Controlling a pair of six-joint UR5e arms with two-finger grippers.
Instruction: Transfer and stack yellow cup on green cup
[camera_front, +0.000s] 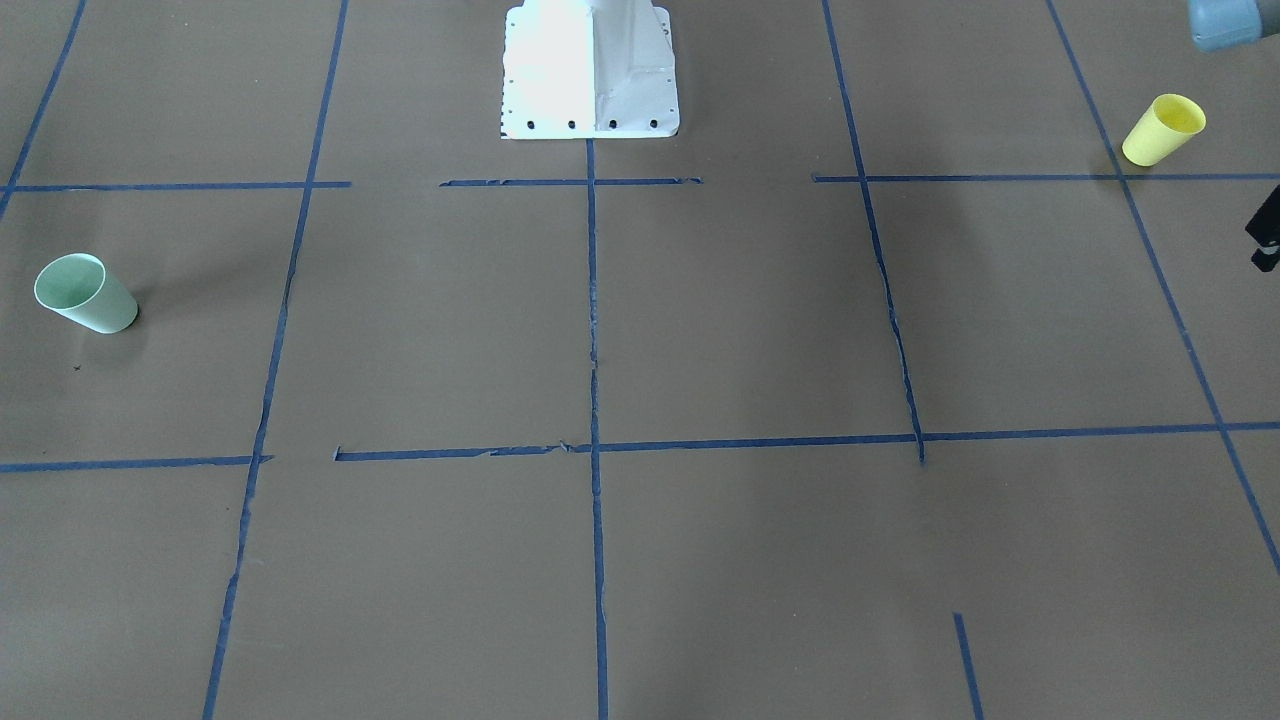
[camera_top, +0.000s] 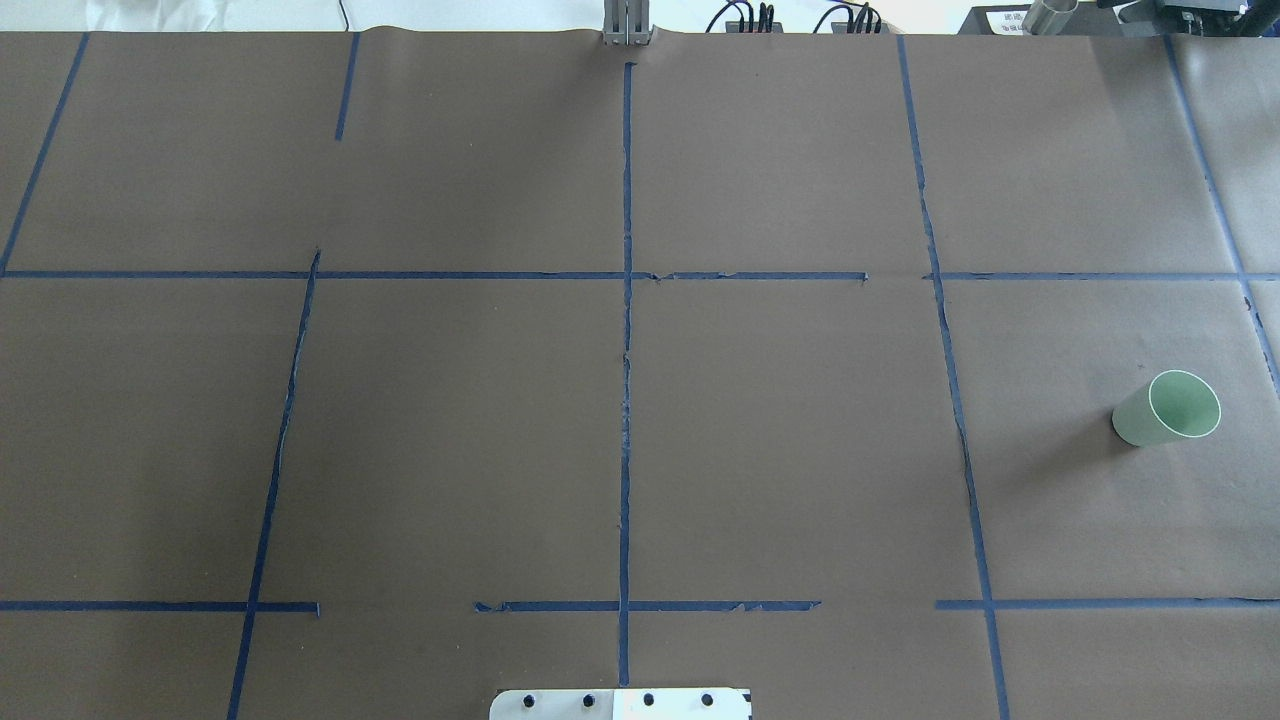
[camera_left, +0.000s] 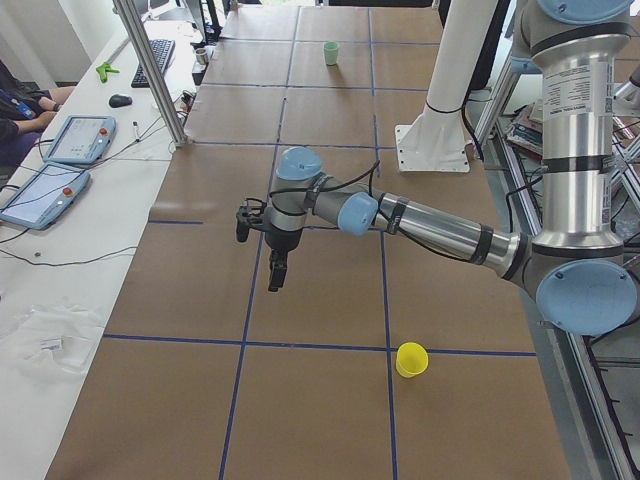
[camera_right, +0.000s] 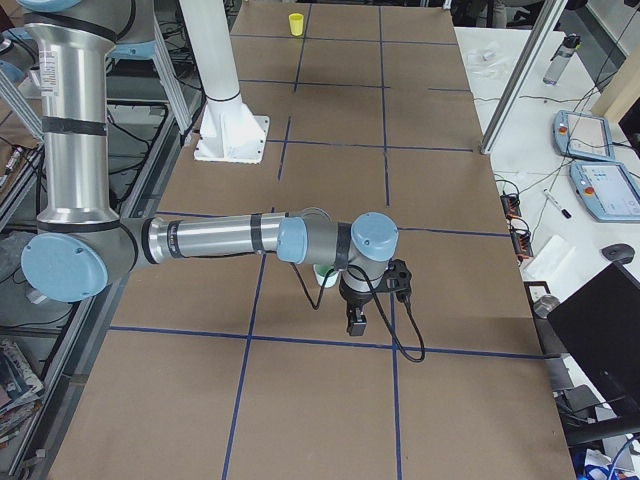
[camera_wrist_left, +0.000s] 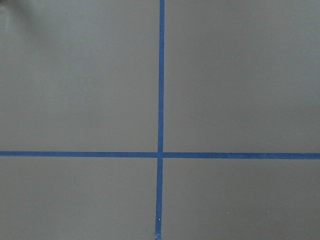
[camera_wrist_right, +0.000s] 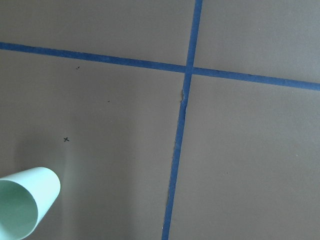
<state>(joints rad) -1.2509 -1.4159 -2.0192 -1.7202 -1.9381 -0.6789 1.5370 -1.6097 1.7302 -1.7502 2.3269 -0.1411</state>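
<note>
The yellow cup (camera_front: 1163, 130) stands upright at the tabletop's (camera_front: 750, 320) left end, robot-side of the raised left fingers (camera_left: 276, 272), the green cup (camera_front: 88, 295) far right beside the right fingers (camera_right: 355, 320); both pairs are fully open.

Small bright yellow tapered plastic cup (camera_front: 1163, 129): upright on brown paper-covered table (camera_front: 760, 320), end on robot's left, just beside a crossing of blue tape lines (camera_front: 592, 330). Left gripper (camera_left: 275, 275) above the table on its operators' side, apart from it. Small pale mint-green tapered plastic cup (camera_front: 85, 293): upright at opposite end, inside a grid cell, right gripper (camera_right: 355, 322) near. White metal robot base plate (camera_front: 590, 70) between the ends, at robot-side edge.
</note>
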